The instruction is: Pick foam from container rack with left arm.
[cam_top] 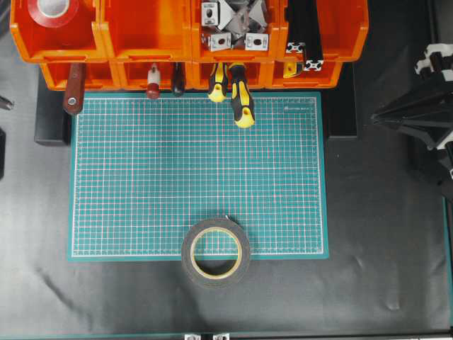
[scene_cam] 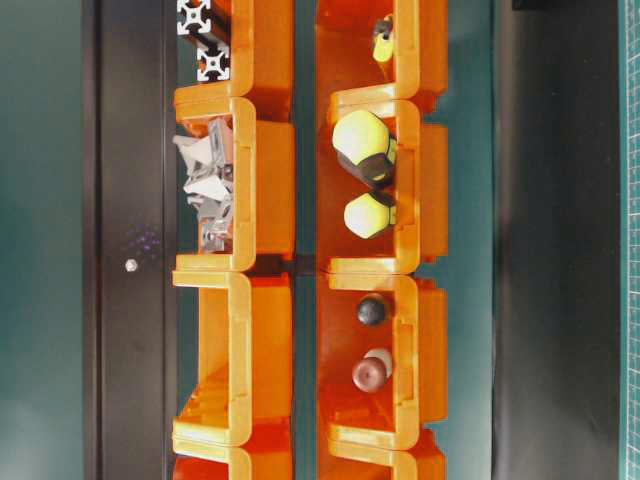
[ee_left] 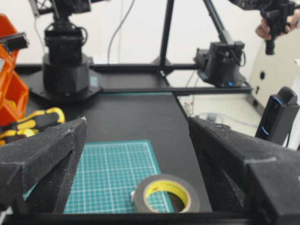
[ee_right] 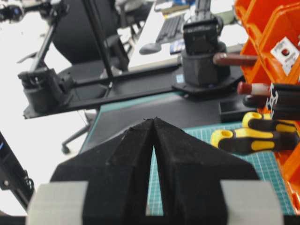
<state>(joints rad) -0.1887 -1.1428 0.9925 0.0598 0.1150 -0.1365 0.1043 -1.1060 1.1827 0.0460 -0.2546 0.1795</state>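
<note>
The foam roll (cam_top: 216, 252) lies flat on the near edge of the green cutting mat (cam_top: 198, 177), half on the mat and half on the dark counter (cam_top: 375, 248), its cream-yellow inner rim facing up. In the left wrist view the left pincer (ee_left: 138, 159) stands released, its two black fingers spread wide to either side with nothing between them, and the roll lies on the mat ahead of it and untouched. In the right wrist view the right pincer (ee_right: 153, 136) is clenched, its black fingers meeting in a point with only a thin slit between them and nothing held. Beyond the mat, at the far edge of the counter, sits the orange container rack (cam_top: 191, 42); yellow-and-black tool handles (cam_top: 241, 99) stick out of its lower bins over the mat, a red tape roll (cam_top: 56, 10) lies in the far left bin, and grey metal brackets (cam_top: 233, 25) fill another.
</note>
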